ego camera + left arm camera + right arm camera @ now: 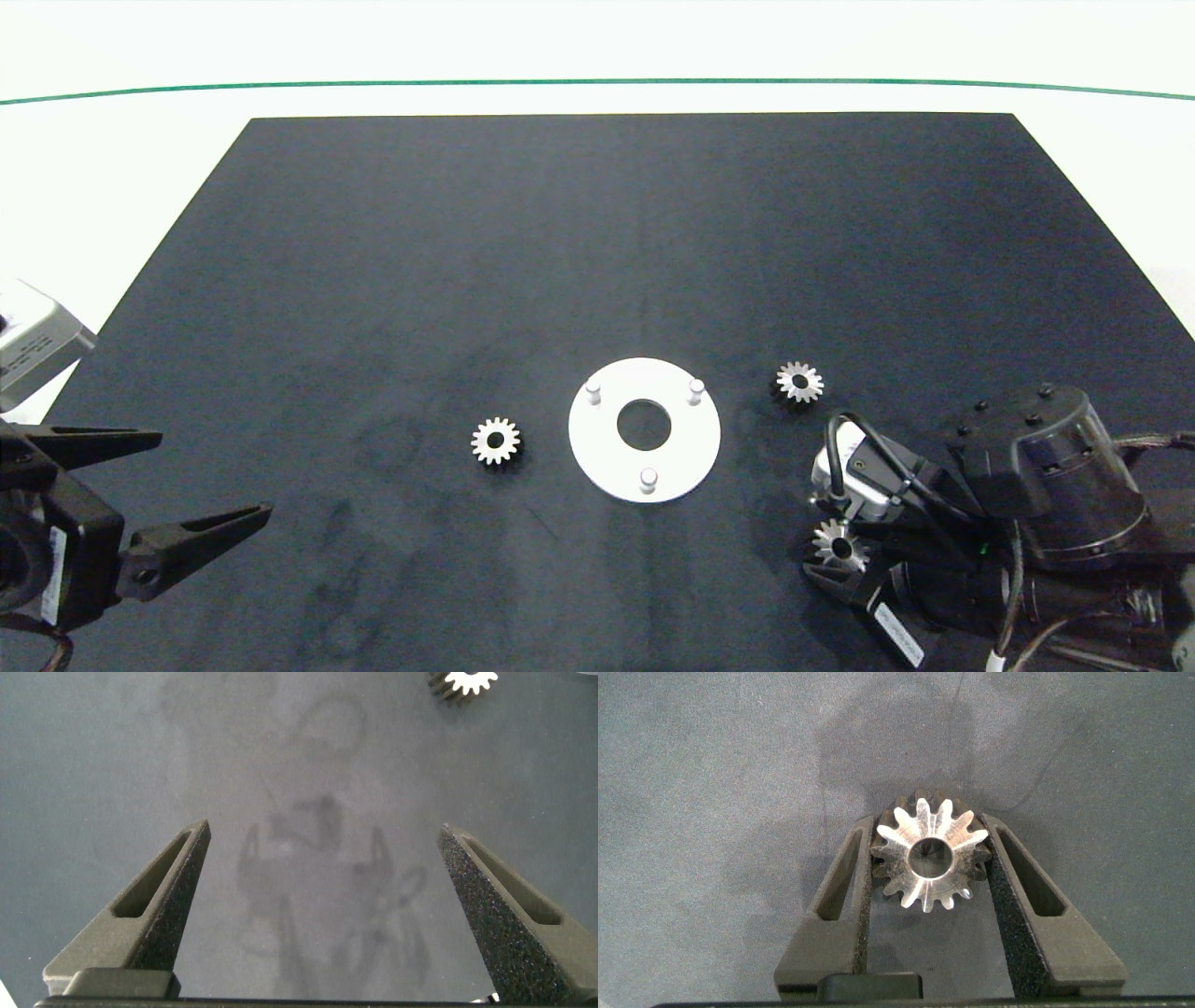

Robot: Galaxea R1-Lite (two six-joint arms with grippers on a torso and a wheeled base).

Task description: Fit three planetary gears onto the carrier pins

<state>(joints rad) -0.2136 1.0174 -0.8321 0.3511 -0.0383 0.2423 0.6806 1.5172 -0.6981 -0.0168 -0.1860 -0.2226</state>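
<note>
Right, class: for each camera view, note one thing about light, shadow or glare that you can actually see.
Head view: the white table beyond the dark mat is washed out bright. Left wrist view: the open left gripper casts a soft doubled shadow on the mat. Right wrist view: the planetary gear between the right gripper's fingers glints, with a dim shadow beyond it.

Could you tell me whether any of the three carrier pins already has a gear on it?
No, all three carrier pins stand bare on the white disc, and the planetary gears are all off the disc.
</note>
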